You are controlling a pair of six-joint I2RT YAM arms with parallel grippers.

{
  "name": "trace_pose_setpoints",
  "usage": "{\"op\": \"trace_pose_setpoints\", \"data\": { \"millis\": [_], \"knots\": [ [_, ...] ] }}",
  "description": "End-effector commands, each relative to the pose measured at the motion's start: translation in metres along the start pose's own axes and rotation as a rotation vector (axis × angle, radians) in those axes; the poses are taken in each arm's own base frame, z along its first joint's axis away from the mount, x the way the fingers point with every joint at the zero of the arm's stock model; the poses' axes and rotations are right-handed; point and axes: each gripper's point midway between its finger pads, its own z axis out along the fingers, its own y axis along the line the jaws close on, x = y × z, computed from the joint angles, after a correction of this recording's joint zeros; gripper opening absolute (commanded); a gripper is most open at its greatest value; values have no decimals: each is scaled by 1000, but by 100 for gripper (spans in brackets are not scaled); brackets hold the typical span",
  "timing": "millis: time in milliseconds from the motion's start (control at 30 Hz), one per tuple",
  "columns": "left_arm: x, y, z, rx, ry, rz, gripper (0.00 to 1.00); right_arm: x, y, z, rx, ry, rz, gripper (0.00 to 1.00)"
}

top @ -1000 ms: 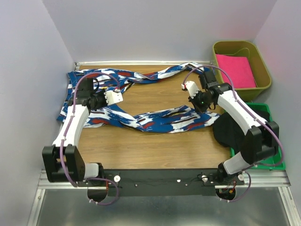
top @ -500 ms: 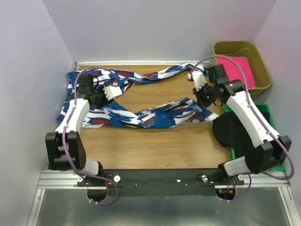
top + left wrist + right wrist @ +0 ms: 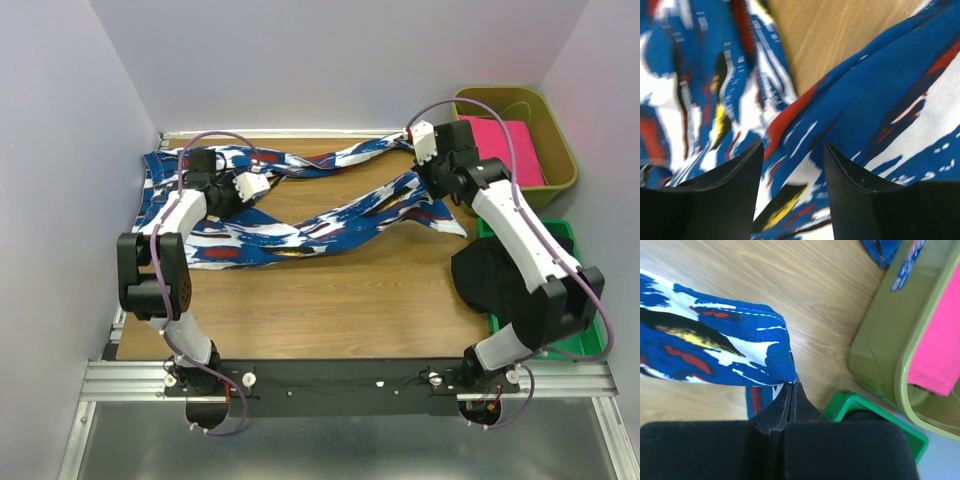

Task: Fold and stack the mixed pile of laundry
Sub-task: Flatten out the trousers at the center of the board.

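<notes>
The long blue cloth (image 3: 300, 225) with white, red and black blotches lies across the back of the table in two bands joined at the left. My left gripper (image 3: 262, 186) hovers over its upper left part, open, with only patterned fabric (image 3: 880, 100) showing between the fingers (image 3: 740, 175). My right gripper (image 3: 428, 182) is at the back right, shut on the edge of the blue cloth (image 3: 715, 345), which hangs from its tips (image 3: 792, 386). The black garment (image 3: 490, 280) sits bunched at the right edge of the table, partly over the green bin.
An olive bin (image 3: 560, 130) at the back right holds a folded pink cloth (image 3: 500, 150); it is close beside my right gripper (image 3: 875, 340). A green bin (image 3: 560, 235) stands in front of it. Bare wood (image 3: 320, 300) spans the near half of the table.
My left gripper has opened and come down toward the blue cloth. My right gripper has carried the cloth's near right end toward the back right.
</notes>
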Motion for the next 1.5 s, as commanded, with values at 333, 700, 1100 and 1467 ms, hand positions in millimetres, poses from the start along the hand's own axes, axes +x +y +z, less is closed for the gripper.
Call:
{"op": "trace_pose_setpoints", "data": {
  "millis": [333, 700, 1100, 1467],
  "knots": [
    [78, 39, 39, -217, 240, -106, 0, 76, 18, 93, -59, 349, -46, 1],
    [31, 44, -18, -202, 76, -151, 40, 67, 26, 108, -119, 337, -24, 54],
    [82, -45, -28, -83, 221, -169, 39, 123, 78, 80, -326, 416, -5, 47],
    [111, -124, 17, 80, 384, -230, 34, 184, 73, 117, -256, 588, -42, 40]
  ]
}}
